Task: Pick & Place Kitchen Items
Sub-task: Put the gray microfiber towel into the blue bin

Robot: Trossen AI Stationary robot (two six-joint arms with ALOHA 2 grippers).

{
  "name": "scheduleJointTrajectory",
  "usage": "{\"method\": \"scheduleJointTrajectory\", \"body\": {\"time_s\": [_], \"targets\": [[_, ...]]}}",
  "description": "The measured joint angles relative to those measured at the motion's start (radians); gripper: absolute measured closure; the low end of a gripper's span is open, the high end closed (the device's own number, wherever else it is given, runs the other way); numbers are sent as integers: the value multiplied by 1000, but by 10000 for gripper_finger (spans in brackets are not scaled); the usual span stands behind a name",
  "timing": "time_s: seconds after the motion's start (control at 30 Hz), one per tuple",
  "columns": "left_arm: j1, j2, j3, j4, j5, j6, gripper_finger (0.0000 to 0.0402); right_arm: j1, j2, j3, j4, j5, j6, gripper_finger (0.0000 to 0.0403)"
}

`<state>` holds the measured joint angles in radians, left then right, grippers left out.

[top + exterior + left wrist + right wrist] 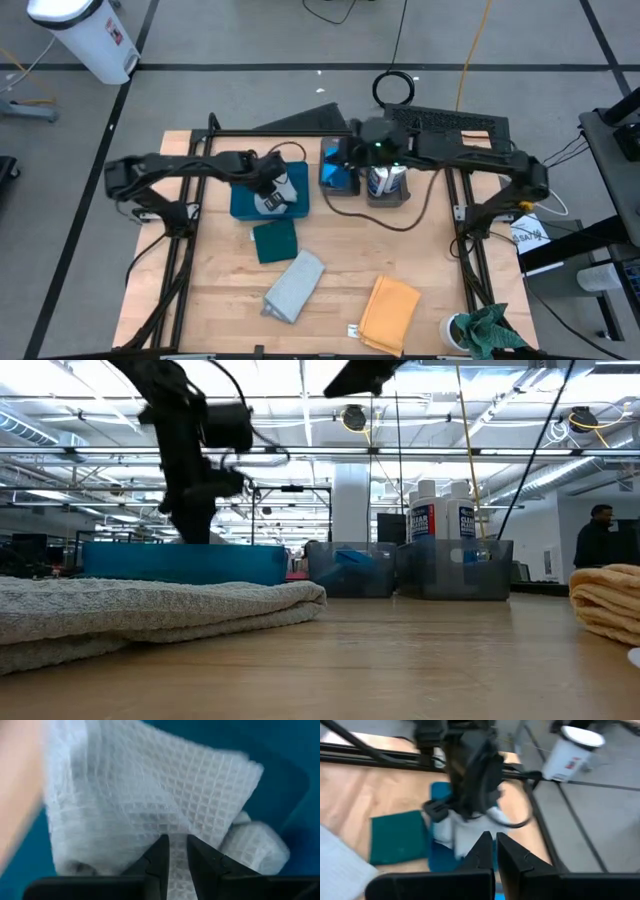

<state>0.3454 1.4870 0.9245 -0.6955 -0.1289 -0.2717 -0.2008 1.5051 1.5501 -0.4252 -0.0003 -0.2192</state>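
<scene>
White bottles (440, 510) with blue "CLEAN" labels in bin (455, 572); left claw (177, 851) part open over pale waffle cloth (150, 795); right claw (494, 851) together.

Flat teal tray (240, 205), two grey-brown bins (342, 188), bright green rag (487, 330), white bucket (88, 35)

White waffle-weave cloth (150, 805) lies crumpled at the table's 11 o'clock. Just below it a dark teal cloth (275, 240) lies flat and folded. A pale grey folded cloth (296, 286) rests at 6 o'clock, a mustard yellow one (390, 313) at 5. White blue-labelled bottles (440, 510) stand upright at 1, blue sponges (339, 168) beside them at 12.
</scene>
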Motion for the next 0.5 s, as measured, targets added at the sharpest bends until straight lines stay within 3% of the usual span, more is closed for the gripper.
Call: {"method": "scheduleJointTrajectory", "body": {"time_s": [0.13, 0.23, 0.37, 0.5], "targets": [[19, 116, 0, 0, 106, -1, 330, 2, -85, -103, 30, 88, 12, 403], [27, 172, 2, 6, 126, 22, 330, 3, -148, -187, 71, 133, 24, 403], [37, 157, 1, -2, 132, 26, 330, 3, -230, -292, 134, 135, 24, 403], [37, 56, 0, -17, 124, 24, 330, 3, -303, -382, 189, 135, 24, 403]]}}
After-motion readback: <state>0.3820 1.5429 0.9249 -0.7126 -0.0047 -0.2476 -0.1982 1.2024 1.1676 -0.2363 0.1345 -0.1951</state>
